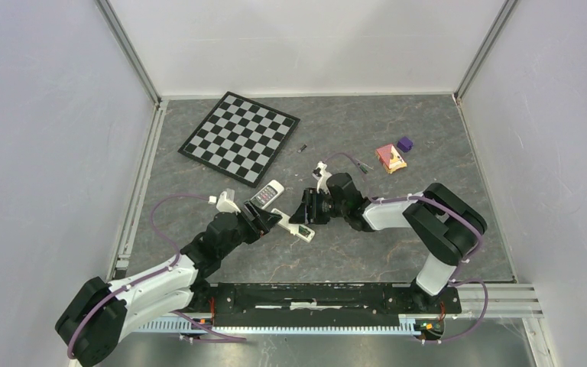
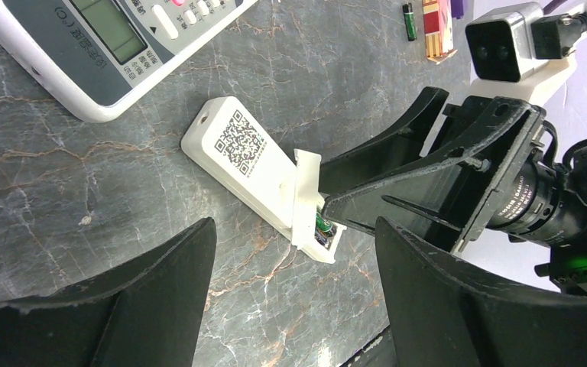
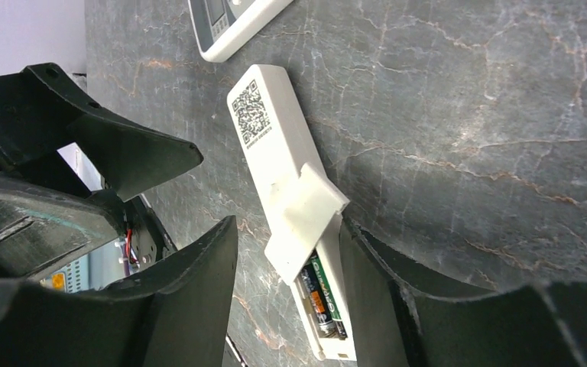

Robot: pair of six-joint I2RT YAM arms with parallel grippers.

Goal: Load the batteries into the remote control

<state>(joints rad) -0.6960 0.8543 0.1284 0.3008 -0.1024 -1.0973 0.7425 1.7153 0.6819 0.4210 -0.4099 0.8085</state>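
Observation:
A slim white remote [image 1: 290,224] lies face down, QR label up [image 2: 241,141] [image 3: 271,138]. Its loose cover [image 3: 306,214] sits tilted over the open compartment. Two batteries [image 3: 322,294], one dark and one green-wrapped, lie in the compartment, partly seen in the left wrist view [image 2: 323,227]. My right gripper [image 3: 289,229] is open and straddles the remote's battery end [image 1: 306,208], one finger close against its side. My left gripper [image 2: 296,229] is open and empty, close to the QR end. A loose battery [image 1: 303,147] lies farther back [image 2: 409,21].
A second, wider remote with a display [image 1: 266,195] [image 2: 107,46] lies just behind the slim one. A chessboard [image 1: 240,138] is at the back left. A pink and yellow block [image 1: 390,158] and a purple cube [image 1: 404,143] sit at the back right.

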